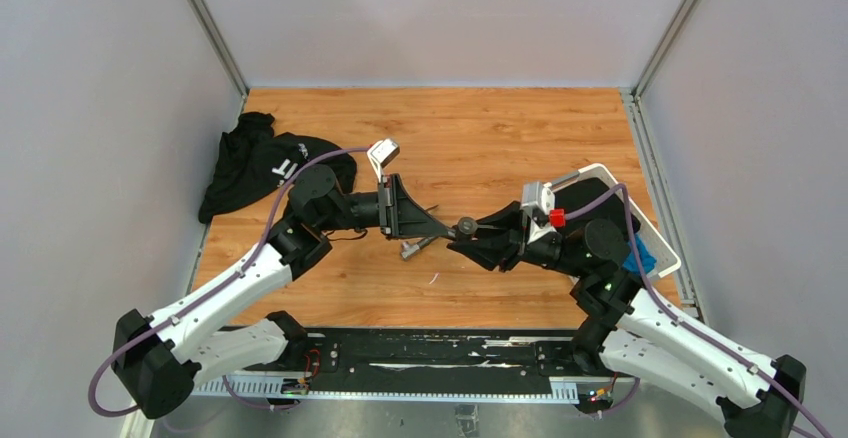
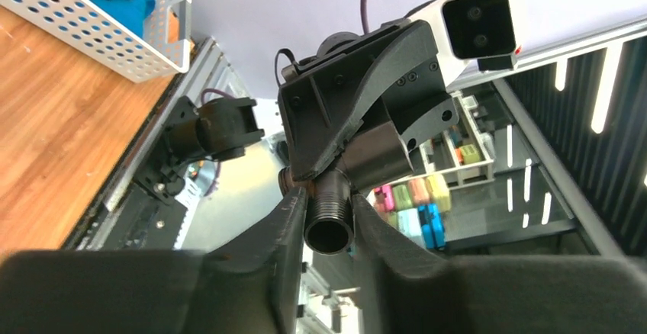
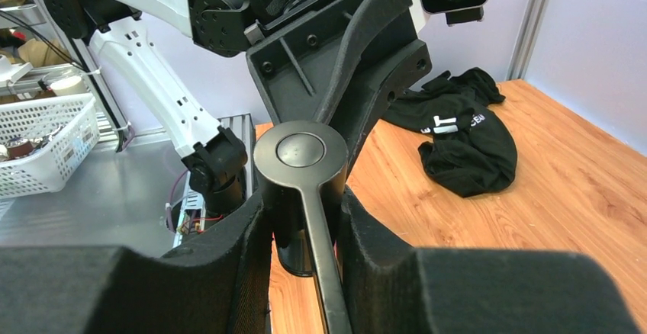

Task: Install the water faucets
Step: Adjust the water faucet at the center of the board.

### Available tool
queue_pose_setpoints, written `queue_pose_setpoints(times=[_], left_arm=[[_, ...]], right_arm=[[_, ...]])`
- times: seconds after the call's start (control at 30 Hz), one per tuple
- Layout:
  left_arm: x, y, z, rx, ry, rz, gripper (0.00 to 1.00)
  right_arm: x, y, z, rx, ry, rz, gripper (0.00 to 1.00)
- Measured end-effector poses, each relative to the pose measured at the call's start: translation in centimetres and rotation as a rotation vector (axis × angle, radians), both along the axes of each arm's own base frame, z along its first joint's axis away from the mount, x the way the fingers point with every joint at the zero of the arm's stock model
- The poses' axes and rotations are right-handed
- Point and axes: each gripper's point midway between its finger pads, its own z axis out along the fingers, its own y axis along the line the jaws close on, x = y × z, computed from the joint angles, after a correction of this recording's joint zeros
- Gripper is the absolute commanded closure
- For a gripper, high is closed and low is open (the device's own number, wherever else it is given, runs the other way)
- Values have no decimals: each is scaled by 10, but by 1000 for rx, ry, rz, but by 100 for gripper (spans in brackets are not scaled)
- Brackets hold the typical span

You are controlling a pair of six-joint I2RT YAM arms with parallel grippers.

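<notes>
One of the water faucets [image 1: 466, 225], dark grey metal, hangs over the middle of the wooden table between both grippers. My left gripper [image 1: 445, 226] is shut on its threaded pipe stub [image 2: 329, 204], whose open end faces the left wrist camera. My right gripper [image 1: 462, 240] comes in from the right. Its fingers [image 3: 252, 235] press on the faucet body just under the round cap [image 3: 300, 153], and the thin lever handle [image 3: 324, 258] runs down between them. A second small faucet piece [image 1: 416, 247] lies on the table just below the left gripper.
A black cloth garment [image 1: 265, 168] lies at the table's left side. A white plastic basket [image 1: 668, 258] with dark and blue contents stands at the right edge behind my right arm. Grey walls close the table on three sides.
</notes>
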Motion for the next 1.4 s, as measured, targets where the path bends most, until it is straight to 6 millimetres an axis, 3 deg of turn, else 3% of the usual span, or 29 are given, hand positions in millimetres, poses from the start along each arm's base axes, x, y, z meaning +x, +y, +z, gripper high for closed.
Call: queue_pose_setpoints(times=[0.07, 0.17, 0.3, 0.4, 0.47, 0.57, 0.73, 0.83, 0.93, 1.2, 1.4], left_arm=[[1, -1, -2, 6, -3, 0, 32], [5, -4, -9, 35, -6, 10, 18], [23, 1, -16, 171, -52, 109, 11], [46, 17, -16, 306, -155, 251, 8], [63, 35, -30, 426, -223, 365, 8], [81, 61, -69, 619, -269, 467, 0], [93, 85, -168, 953, -252, 465, 0], [88, 84, -212, 1107, -285, 371, 0], [90, 76, -231, 1203, -359, 259, 2], [109, 51, -257, 1336, -533, 99, 21], [108, 31, -289, 1430, -583, 2, 38]], right_arm=[[1, -3, -3, 8, -1, -17, 100], [5, -9, -17, -1, 21, -59, 100], [13, -22, -28, -13, 52, -149, 100], [20, -34, -34, -24, 71, -230, 100], [30, -43, -40, -47, 83, -306, 100], [52, -58, -59, -108, 113, -443, 100], [95, -92, -109, -248, 272, -646, 100], [101, -106, -124, -273, 352, -701, 100], [96, -108, -119, -249, 367, -695, 100], [86, -114, -94, -199, 347, -690, 100], [86, -114, -97, -208, 371, -691, 100]])
